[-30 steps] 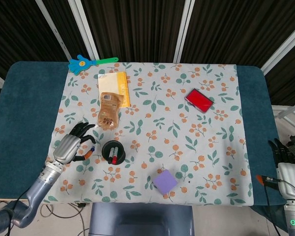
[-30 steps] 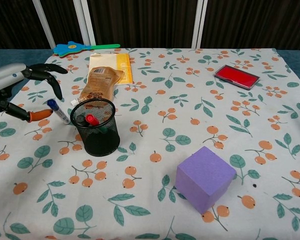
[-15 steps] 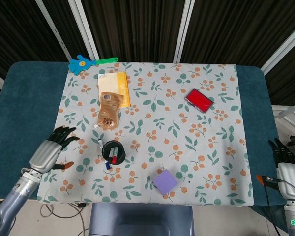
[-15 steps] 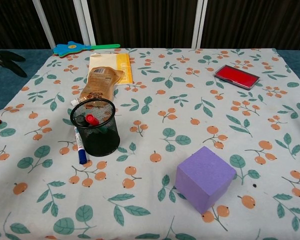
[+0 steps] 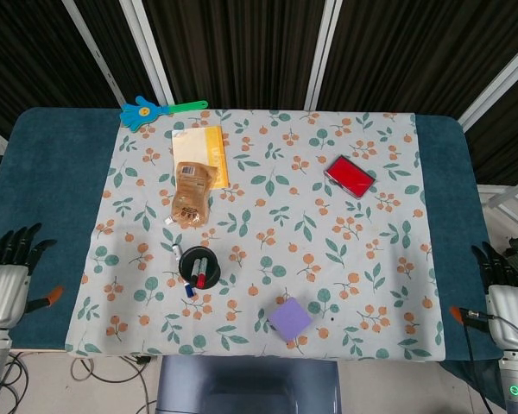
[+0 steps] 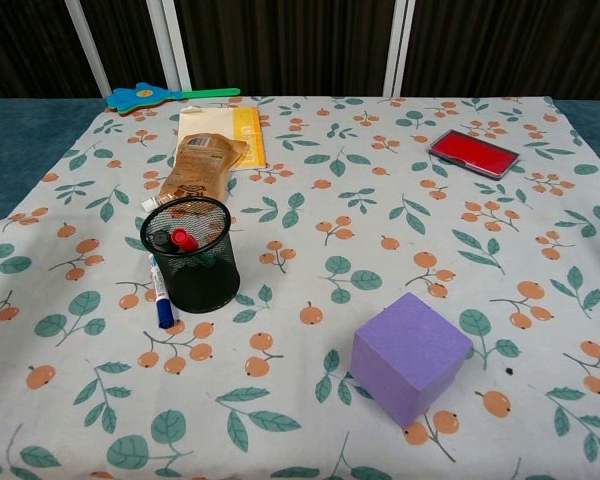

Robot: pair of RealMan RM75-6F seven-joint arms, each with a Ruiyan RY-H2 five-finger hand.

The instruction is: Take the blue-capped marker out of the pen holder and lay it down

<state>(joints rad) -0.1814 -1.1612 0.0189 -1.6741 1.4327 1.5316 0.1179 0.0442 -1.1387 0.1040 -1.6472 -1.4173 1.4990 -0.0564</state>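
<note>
Your left hand has pulled back off the tabletop, empty, fingers spread. Blue-capped marker lies against the pen holder, partly hidden. Your right hand is open and empty.

No legible text, label or number anywhere.

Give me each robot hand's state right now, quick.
Left robot hand: open, holding nothing, fingers apart at the table's left edge.
Right robot hand: nothing visibly held; open.
</note>
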